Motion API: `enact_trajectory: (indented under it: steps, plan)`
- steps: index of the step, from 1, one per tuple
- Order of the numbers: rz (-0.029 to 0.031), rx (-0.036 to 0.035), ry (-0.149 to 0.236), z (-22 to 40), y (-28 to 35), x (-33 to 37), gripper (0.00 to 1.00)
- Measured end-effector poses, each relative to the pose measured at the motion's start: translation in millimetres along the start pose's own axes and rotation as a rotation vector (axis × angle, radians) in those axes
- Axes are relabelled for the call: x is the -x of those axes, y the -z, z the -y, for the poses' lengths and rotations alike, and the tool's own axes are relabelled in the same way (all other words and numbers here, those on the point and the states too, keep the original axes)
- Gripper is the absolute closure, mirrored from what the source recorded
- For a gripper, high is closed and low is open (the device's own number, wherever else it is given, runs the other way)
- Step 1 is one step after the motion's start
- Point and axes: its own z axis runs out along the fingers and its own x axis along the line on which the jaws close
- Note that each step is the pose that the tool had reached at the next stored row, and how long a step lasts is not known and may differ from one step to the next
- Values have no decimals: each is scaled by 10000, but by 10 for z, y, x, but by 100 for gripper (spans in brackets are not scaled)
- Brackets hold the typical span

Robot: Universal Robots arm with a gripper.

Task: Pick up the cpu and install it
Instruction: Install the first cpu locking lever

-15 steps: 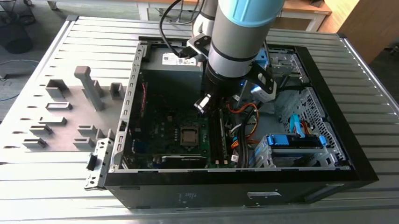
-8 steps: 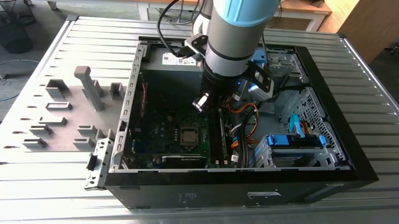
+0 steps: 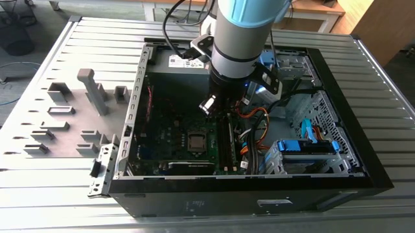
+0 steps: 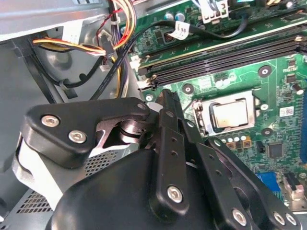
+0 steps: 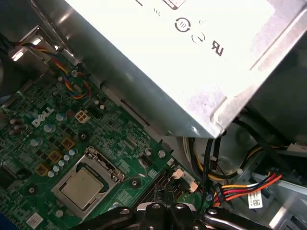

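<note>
The cpu (image 3: 194, 141) (image 4: 230, 114) (image 5: 81, 188), a small square chip with a silvery top, lies flat in its socket on the green motherboard (image 3: 175, 131) (image 4: 283, 81) (image 5: 110, 129), framed by the metal socket bracket (image 4: 201, 115). My gripper (image 3: 209, 108) (image 4: 165, 96) hangs inside the open computer case (image 3: 363, 145), above the board and a short way off the cpu toward the power supply. It is shut with nothing held. Its black linkage (image 5: 163, 213) edges into the first wrist view.
The grey power supply box (image 5: 168, 57) sits close by the gripper. Memory slots (image 4: 225, 57) run beside the socket, and bundles of coloured cables (image 3: 254, 121) (image 5: 244, 187) cross the case. Blue drive carriers (image 3: 304, 145) fill the exterior view's right. Grey fixtures (image 3: 91, 92) stand outside the case.
</note>
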Motion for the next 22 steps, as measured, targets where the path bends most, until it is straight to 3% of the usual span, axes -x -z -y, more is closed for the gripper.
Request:
enact_trajectory:
  steps: [15,22]
  plan:
    - [120,-109,24,-125,-72,-62,89]
    - [113,-142,28,-140,-81,-79,89]
